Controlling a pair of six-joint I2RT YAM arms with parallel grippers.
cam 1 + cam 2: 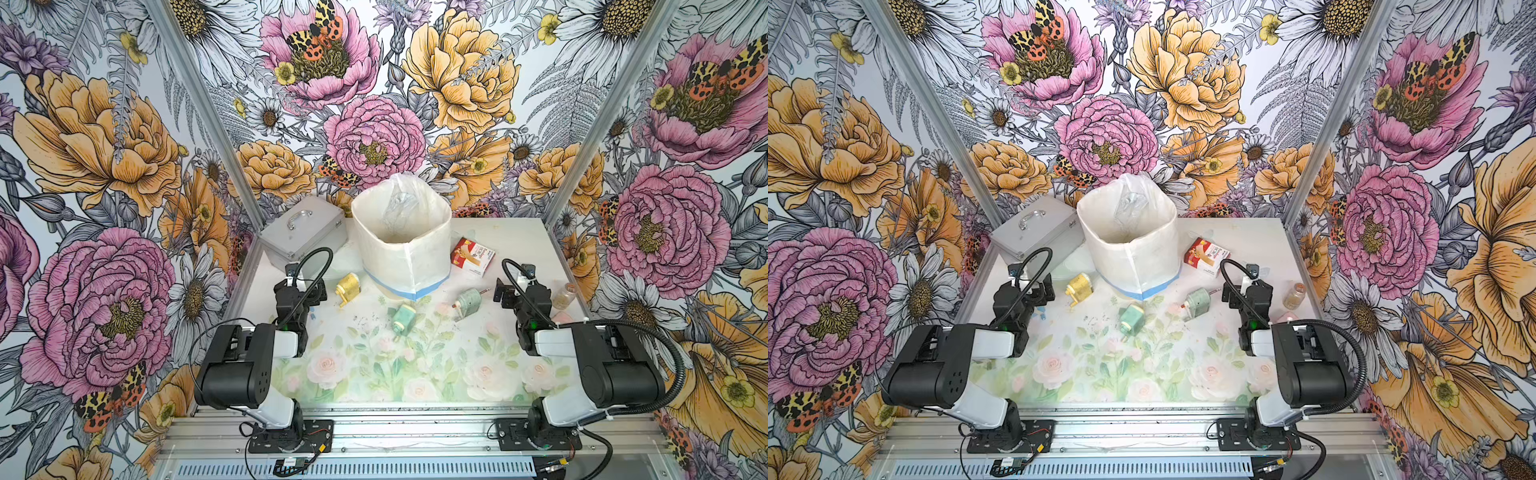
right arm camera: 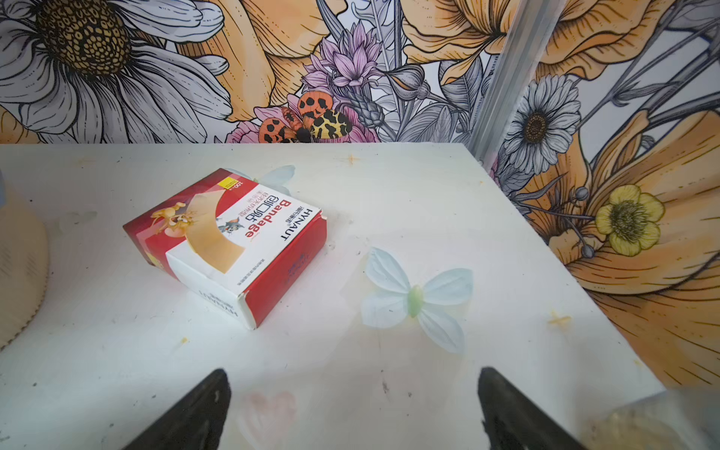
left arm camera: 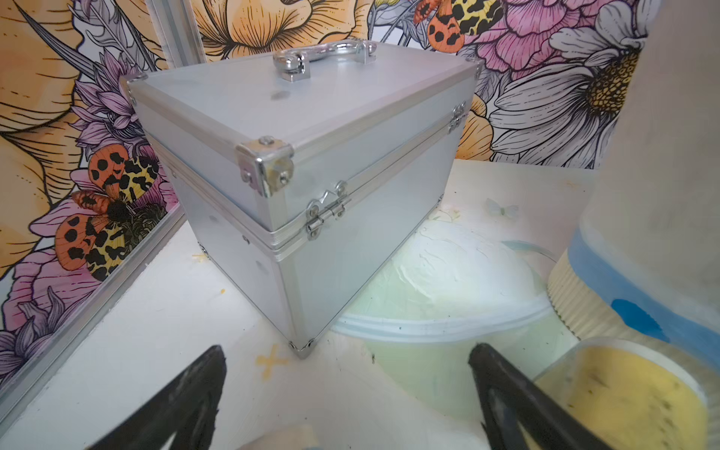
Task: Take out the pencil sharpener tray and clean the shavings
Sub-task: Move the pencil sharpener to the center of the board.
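Three small pencil sharpeners lie mid-table: a yellow one [image 1: 348, 286] [image 1: 1079, 286] [image 3: 623, 393], a green one [image 1: 403, 319] [image 1: 1131, 318] and a grey-green one [image 1: 467, 302] [image 1: 1198, 303]. I cannot tell any tray apart from their bodies. Dark shavings [image 1: 365, 321] [image 1: 1096, 319] are scattered on the mat left of the green sharpener. My left gripper [image 1: 300, 289] [image 1: 1025, 291] [image 3: 346, 362] hangs open and empty just left of the yellow sharpener. My right gripper [image 1: 519, 286] [image 1: 1246, 289] [image 2: 352, 385] is open and empty, right of the grey-green sharpener.
A bin lined with a white bag [image 1: 401, 245] [image 3: 643, 195] stands at the back centre. A silver case [image 1: 303, 232] [image 3: 311, 175] sits back left, just ahead of my left gripper. A red bandage box [image 1: 473, 256] [image 2: 233, 241] and a small jar [image 1: 564, 296] are on the right.
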